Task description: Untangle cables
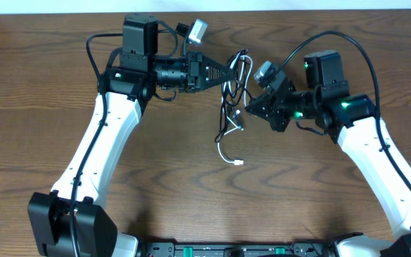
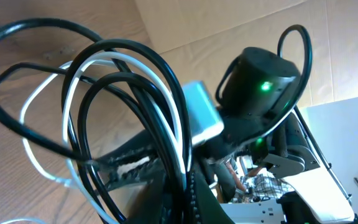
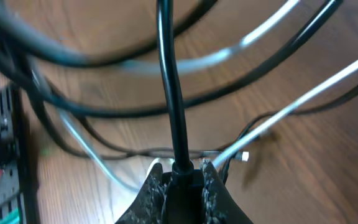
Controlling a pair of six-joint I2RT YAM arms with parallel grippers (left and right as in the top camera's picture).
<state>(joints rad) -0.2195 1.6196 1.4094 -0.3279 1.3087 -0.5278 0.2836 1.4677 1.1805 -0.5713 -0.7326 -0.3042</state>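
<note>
Ok, left gripper (image 1: 231, 71) is pressed together on the cables (image 1: 232, 96) at mid-table, far side, w/ blk & wht loops draped over its tip. The right gripper (image 1: 248, 108) sits just right of the bundle, a bit nearer. Its wrist cam shows the fingers (image 3: 157, 186) pinched tight on one black cable (image 3: 169, 87) that runs straight up from them. A white cable (image 1: 223, 146) trails toward the near side, its small plug (image 1: 240, 163) lying on the table (image 1: 191, 207), apart from both arms
</note>
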